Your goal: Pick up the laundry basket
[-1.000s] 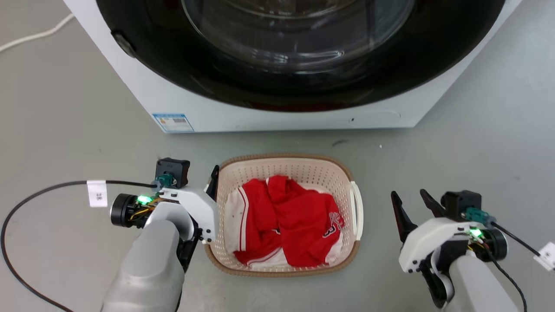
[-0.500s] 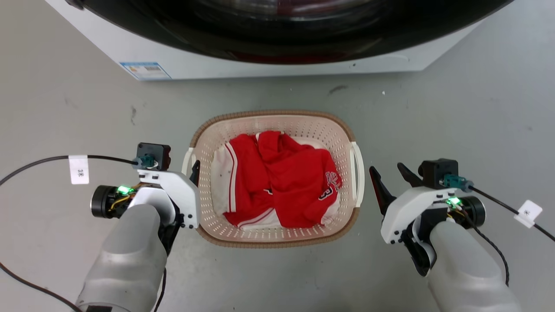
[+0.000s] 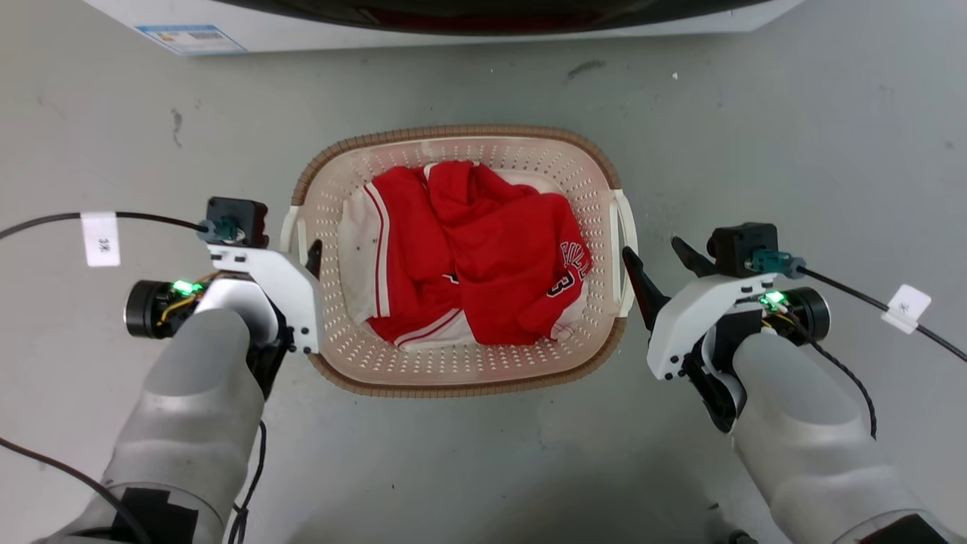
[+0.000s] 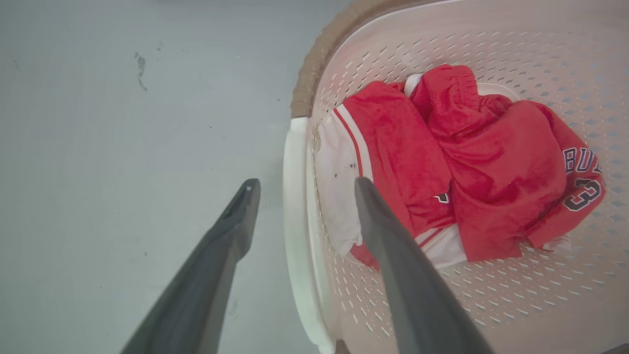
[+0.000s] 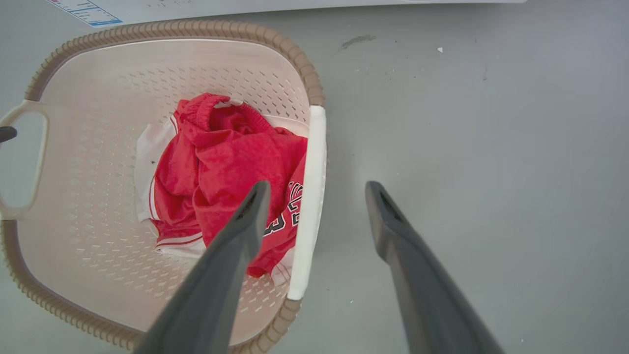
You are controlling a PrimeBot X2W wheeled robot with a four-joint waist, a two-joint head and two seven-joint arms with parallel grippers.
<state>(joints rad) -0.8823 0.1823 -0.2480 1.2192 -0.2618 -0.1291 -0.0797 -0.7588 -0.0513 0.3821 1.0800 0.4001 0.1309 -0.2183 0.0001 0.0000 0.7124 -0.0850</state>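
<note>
Cream perforated laundry basket [image 3: 453, 363], brown-rimmed

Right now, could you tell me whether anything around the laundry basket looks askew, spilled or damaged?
Nothing stands out. The laundry basket sits level on the floor, with the red jersey crumpled wholly inside it. Only a few dark scuffs mark the floor near the washing machine.

Cream, brown-rimmed laundry basket [image 3: 453, 361] — red-and-white jersey [image 3: 491, 264].
</note>
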